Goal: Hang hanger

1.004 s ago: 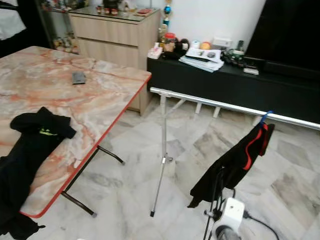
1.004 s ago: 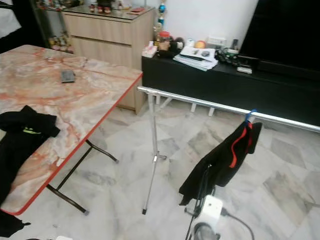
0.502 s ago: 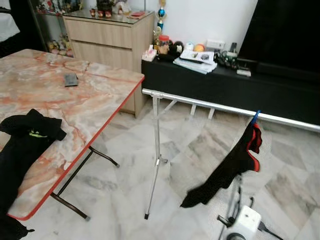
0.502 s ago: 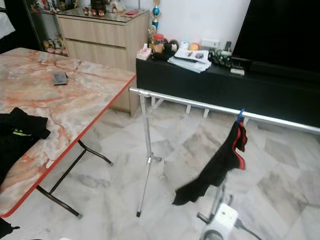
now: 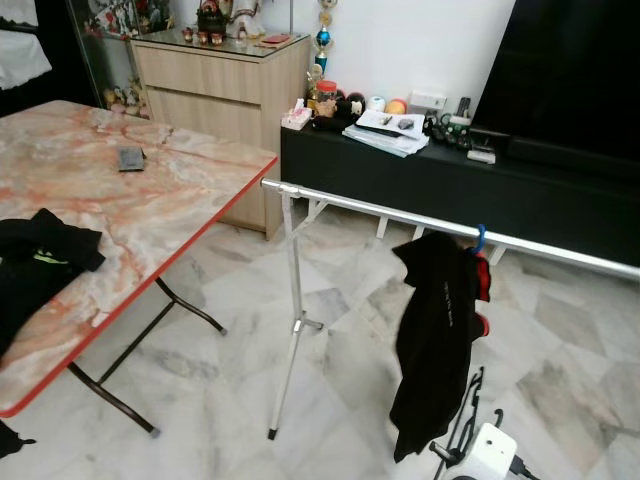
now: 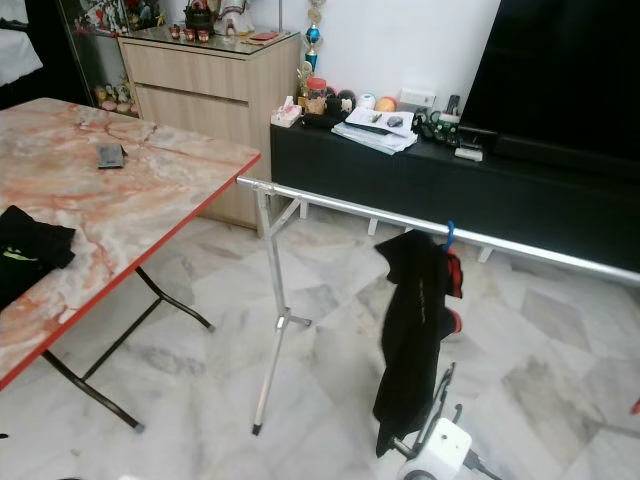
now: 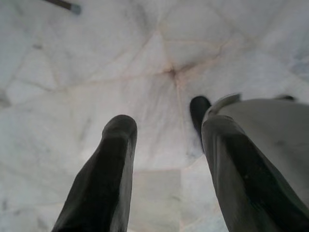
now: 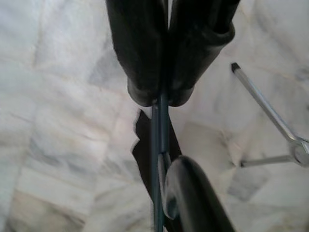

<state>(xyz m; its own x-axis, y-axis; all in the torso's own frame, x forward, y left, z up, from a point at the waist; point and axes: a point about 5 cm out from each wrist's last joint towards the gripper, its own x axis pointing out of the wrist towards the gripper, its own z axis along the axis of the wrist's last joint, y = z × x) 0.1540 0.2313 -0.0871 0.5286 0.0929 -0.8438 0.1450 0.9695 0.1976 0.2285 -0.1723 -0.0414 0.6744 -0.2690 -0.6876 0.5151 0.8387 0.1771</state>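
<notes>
Marble floor (image 5: pixel 230 300) all around, a table (image 5: pixel 150 210) on my left, a TV bench (image 5: pixel 440 170) ahead. The rail (image 5: pixel 380 212) crosses in front of me, and the blue hanger (image 5: pixel 480 238) hooks over it with the black shirt (image 5: pixel 437 340) hanging straight down. My right gripper (image 8: pixel 161 99) is low beneath the shirt, fingers (image 8: pixel 140 53) pinched tight on the hanger's thin blue wire, so I haven't let go. To finish cleanly I'd check that the hook sits fully over the rail, then ease the fingers apart and draw the arm down and back without snagging cloth. Left gripper (image 7: pixel 166 133) hangs over the floor, fingers spread, holding nothing. Compared with half a second ago, the shirt has swung from a slanted drape to a plumb hang, and my head view has shifted, so the rail sits further left.
</notes>
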